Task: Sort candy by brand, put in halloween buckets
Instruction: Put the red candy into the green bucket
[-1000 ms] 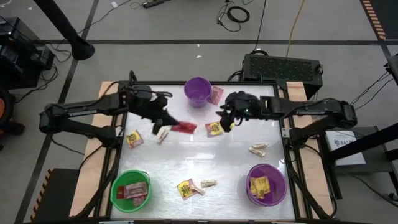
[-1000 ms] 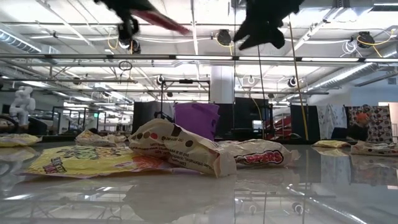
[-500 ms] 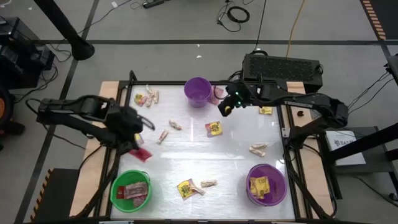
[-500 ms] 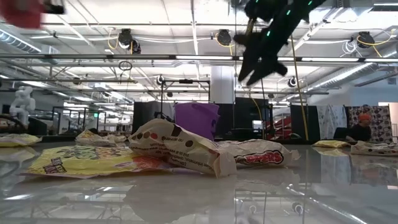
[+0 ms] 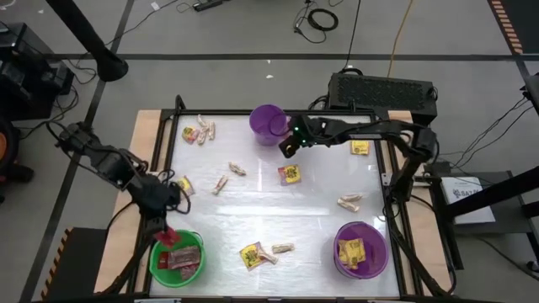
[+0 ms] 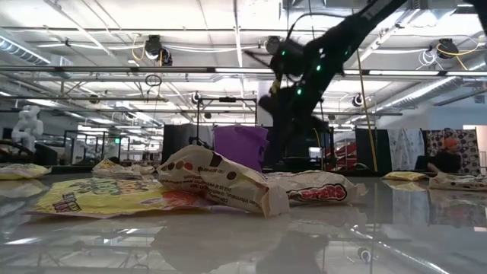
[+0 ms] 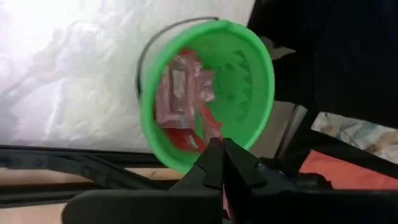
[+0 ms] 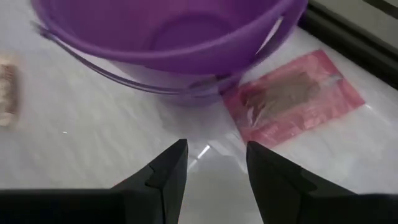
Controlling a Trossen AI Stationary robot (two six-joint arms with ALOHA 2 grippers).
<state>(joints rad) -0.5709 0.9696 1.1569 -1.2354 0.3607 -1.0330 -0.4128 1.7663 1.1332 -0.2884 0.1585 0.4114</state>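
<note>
**Left tool over the green pail, right tool at the far purple pail**

Your left tool (image 5: 162, 236) sits at the near left corner of the white surface (image 5: 253, 210), fingers pinched on a flat red candy packet (image 5: 167, 238), right above the rim of the bright green plastic pail (image 7: 249, 74). That pail already holds several red packets (image 7: 180, 93).

Your right tool (image 8: 211, 165) has its fingers spread with nothing between them. It points at the foot of the empty purple plastic pail (image 8: 168, 37) at the far edge, and a flat pink-red packet (image 8: 292, 99) lies on the surface just beside that pail, slightly ahead of the fingertips.

A second purple pail (image 5: 360, 249) at the near right corner holds yellow packets (image 5: 351, 250). Loose yellow and tan sweets lie scattered between.
</note>
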